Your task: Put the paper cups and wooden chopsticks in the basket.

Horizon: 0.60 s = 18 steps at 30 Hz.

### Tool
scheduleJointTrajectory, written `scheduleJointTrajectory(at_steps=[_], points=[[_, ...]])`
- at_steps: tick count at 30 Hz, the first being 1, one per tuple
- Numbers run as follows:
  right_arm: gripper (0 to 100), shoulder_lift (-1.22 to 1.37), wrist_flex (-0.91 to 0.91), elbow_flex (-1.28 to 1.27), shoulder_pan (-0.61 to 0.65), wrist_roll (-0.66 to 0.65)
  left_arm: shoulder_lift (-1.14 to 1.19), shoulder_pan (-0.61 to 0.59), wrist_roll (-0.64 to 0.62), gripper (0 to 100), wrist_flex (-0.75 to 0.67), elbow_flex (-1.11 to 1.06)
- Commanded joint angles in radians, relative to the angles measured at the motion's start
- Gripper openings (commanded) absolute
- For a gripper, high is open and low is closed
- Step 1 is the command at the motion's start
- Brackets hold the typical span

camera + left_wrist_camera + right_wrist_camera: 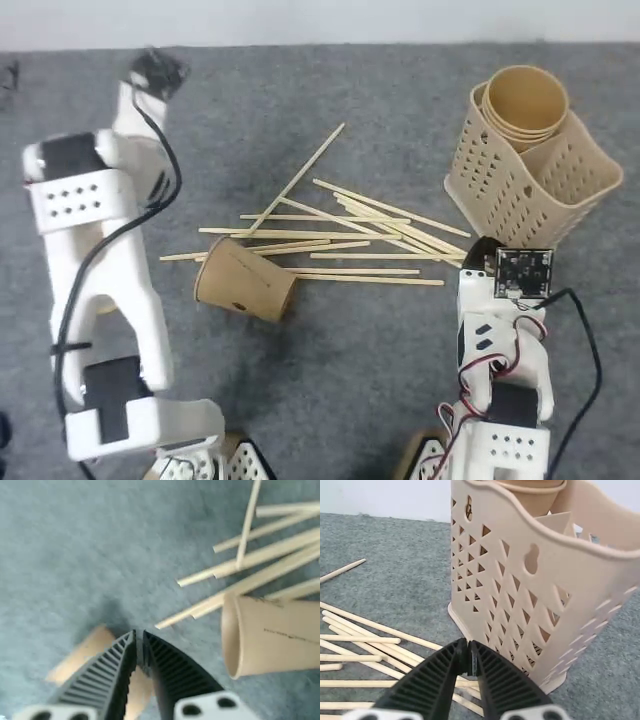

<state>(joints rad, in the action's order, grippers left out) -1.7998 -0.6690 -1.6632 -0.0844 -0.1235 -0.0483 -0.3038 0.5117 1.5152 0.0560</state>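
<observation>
A grey, felt-like covering with a slightly mottled, fibrous texture spreads across the whole tabletop [400, 110]. Along the far edge of the tabletop runs a plain white wall [320, 20], meeting the grey surface in a straight line. The light is soft and even, leaving only faint, blurred shadows on the covering and no hard glare anywhere.

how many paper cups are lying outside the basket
2: one paper cup lies on its side on the grey mat, at the edge of the scattered chopsticks, and another is under the left gripper. The nested cups stand inside the basket.
</observation>
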Motion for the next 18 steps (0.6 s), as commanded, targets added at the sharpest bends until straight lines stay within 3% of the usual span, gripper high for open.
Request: scheduleJointTrajectory(at_steps=[1,9,18], points=[[0.9,-0.016,0.021,-0.018,0.005,-0.014,-0.04,0.012,0.031,1,-0.13,-0.217],[0.9,-0.016,0.021,-0.018,0.005,-0.014,-0.04,0.066,0.097,1,-0.307,-0.499],[0.9,-0.016,0.022,-0.018,0.005,-0.014,-0.051,0.221,0.092,1,-0.278,-0.501]])
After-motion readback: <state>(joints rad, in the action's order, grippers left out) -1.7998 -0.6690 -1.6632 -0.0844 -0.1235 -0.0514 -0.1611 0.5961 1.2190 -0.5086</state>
